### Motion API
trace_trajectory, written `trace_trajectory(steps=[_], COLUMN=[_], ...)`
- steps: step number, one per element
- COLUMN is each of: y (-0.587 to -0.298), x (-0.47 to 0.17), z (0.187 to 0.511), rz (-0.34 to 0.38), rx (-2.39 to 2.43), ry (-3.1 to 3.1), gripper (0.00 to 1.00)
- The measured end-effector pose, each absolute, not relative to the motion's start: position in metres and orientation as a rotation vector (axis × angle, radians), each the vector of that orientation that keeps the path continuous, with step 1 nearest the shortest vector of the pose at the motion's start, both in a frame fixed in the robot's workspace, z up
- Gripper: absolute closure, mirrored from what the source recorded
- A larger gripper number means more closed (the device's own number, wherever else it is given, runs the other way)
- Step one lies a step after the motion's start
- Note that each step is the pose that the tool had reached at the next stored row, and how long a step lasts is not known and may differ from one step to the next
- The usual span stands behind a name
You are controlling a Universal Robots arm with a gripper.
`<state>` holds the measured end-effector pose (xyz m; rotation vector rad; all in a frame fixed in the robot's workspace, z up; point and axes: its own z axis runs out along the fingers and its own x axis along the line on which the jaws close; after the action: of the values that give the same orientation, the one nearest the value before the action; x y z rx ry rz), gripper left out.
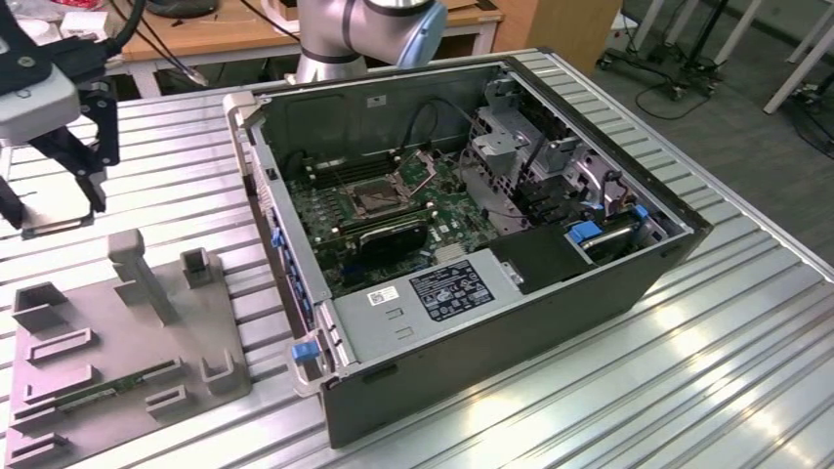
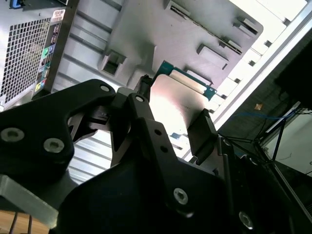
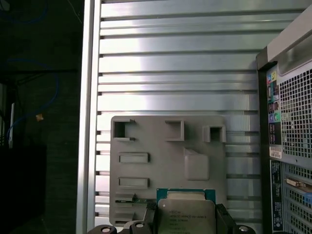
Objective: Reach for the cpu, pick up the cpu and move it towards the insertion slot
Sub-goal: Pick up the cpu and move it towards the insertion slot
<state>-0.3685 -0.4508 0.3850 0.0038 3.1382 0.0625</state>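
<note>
My gripper (image 1: pixel 55 207) hangs over the ribbed table at the exterior view's left, apart from the open computer case (image 1: pixel 561 293). It is shut on the cpu (image 1: pixel 59 227), seen there as a thin plate edge-on between the fingertips. In the first wrist view the cpu (image 3: pixel 185 212) shows its pale silvery face and green rim, clamped on two sides by the gripper (image 3: pixel 186 217). The second wrist view has the cpu (image 2: pixel 175 105) in the gripper (image 2: pixel 173 114), lifted above the tray. The insertion slot (image 1: pixel 373 201), a dark square socket in a silvery frame, lies on the motherboard inside the case.
Below the gripper a grey plastic tray (image 1: pixel 124 342) with upright blocks and recesses lies on the table; a narrow green memory stick (image 1: pixel 98 393) rests in it. The case's raised walls and drive cage (image 1: pixel 521 147) surround the motherboard. The arm's base (image 1: pixel 346 39) stands behind the case.
</note>
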Motion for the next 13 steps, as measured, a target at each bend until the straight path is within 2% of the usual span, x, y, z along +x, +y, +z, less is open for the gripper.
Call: trace_trajectory(steps=[13], y=[-0.451], x=[-0.346], z=[0.385], rz=[0.063], rx=[0.004], ry=[3.138], gripper=[0.45])
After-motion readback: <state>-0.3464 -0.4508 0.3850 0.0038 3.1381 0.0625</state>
